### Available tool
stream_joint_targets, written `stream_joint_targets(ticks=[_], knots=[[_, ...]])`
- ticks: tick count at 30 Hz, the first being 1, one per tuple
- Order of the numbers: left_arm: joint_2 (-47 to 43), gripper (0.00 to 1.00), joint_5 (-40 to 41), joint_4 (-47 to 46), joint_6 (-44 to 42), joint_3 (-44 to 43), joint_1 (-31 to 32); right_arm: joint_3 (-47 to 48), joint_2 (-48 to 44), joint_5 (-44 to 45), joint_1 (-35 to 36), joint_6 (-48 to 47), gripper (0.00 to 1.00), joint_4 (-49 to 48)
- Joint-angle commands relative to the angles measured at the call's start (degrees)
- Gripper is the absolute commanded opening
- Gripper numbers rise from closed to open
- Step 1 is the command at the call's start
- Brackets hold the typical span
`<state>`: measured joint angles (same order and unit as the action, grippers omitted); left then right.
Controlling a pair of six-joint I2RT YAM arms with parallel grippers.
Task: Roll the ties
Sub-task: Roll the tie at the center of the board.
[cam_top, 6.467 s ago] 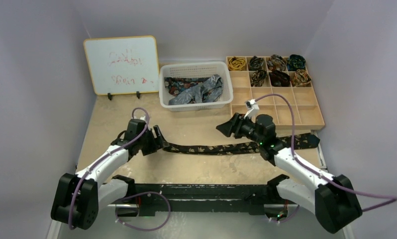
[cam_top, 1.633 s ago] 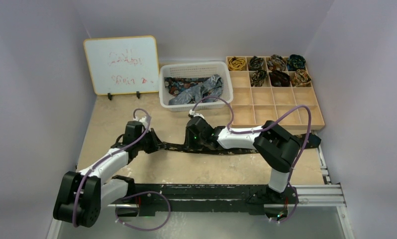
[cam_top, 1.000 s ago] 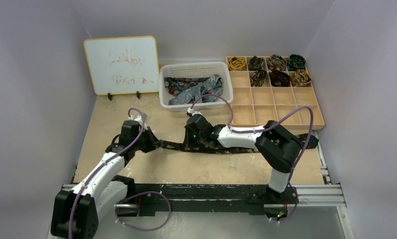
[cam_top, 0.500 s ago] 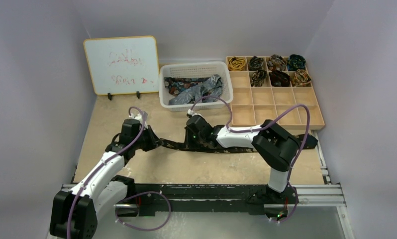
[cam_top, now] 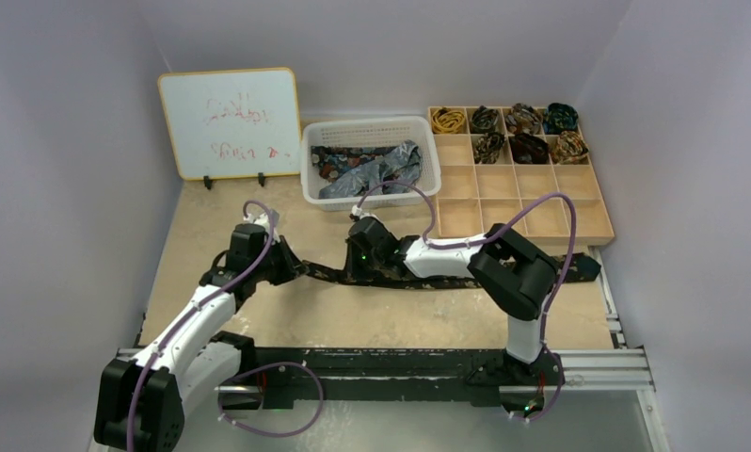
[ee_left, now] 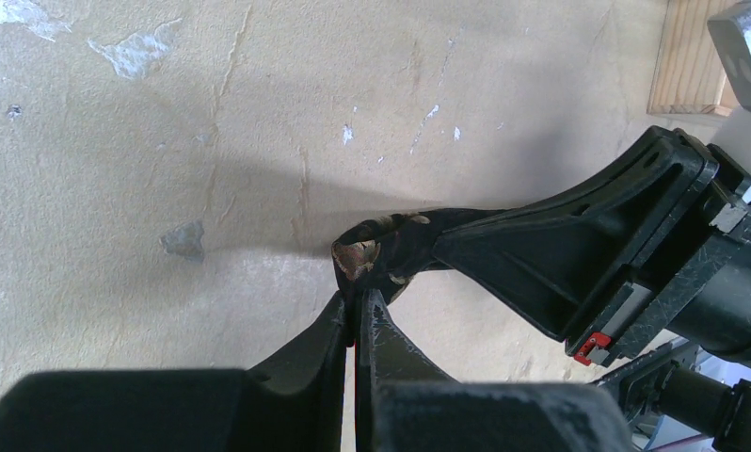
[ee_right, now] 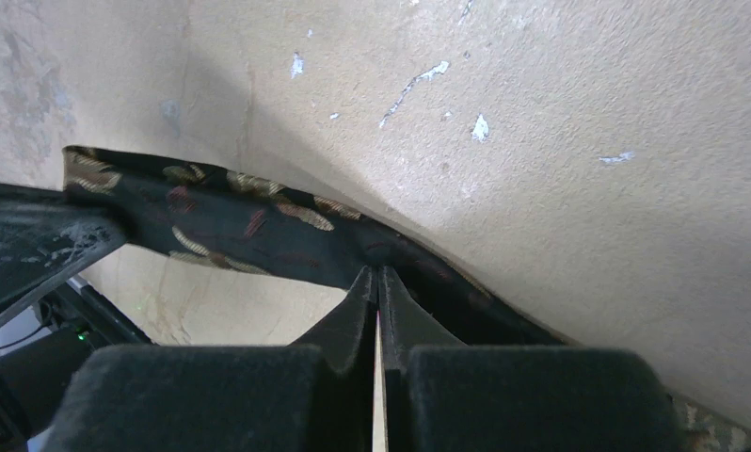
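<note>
Left gripper clamps the tie at its tip, right gripper farther along; such thin pinches may slip once rolling tugs the fabric

Right fingers now on tie

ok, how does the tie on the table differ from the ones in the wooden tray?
The table tie lies stretched out as a long strip; the tray ties are coiled into small rolls. The table tie is clamped by the left gripper and right gripper, jaws shut; the tray ties sit untouched. Both are patterned fabric.
</note>
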<state>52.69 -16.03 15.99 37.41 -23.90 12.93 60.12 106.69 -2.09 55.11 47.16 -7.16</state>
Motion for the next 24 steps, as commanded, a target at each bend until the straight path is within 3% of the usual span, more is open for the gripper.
stream_joint_targets(ticks=[1, 12, 19, 24], knots=[[-0.77, 0.00, 0.02, -0.69, -0.18, -2.39, 0.47, 1.58, 2.06, 1.20, -0.10, 0.33, 0.01, 0.89], [-1.50, 0.00, -7.00, -5.60, -0.94, -3.91, 1.55, 0.98, 3.14, -1.16, -0.14, 0.78, 0.00, 1.36], [4.55, 0.00, -12.81, -9.79, -2.22, -5.92, 4.01, 1.06, 3.66, -3.99, -0.10, 1.42, 0.01, -0.75], [7.33, 0.00, -10.32, -9.67, -2.43, -7.23, 6.31, 1.33, 3.17, -4.26, -0.22, 1.92, 0.01, -1.27]])
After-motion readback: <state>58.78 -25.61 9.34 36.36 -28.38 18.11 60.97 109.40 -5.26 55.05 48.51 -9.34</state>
